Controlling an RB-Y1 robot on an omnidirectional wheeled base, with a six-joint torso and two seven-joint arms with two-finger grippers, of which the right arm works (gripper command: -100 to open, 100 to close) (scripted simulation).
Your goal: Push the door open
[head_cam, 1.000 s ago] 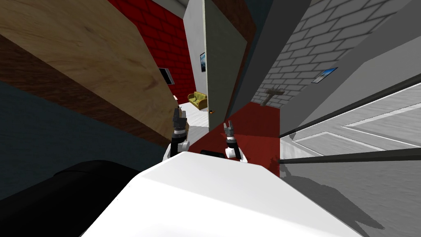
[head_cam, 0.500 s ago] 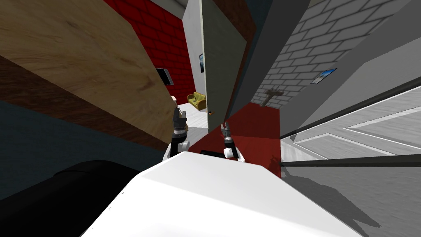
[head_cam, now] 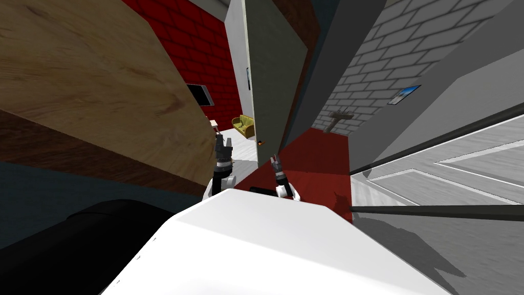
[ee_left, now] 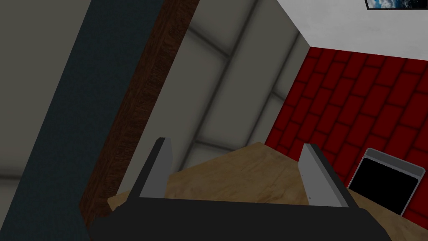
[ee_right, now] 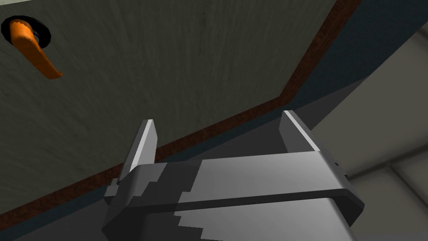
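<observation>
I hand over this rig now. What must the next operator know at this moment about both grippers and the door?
Right gripper: jaws open, empty, pointed at the grey door near its orange handle; whether it touches, I cannot tell.
Left gripper: jaws open, empty, facing a tan wooden panel left of the doorway.
Done: the door stands partly open; a yellow sofa shows through the gap.
Left: probably push the door face with the right gripper until it is wide open.
</observation>
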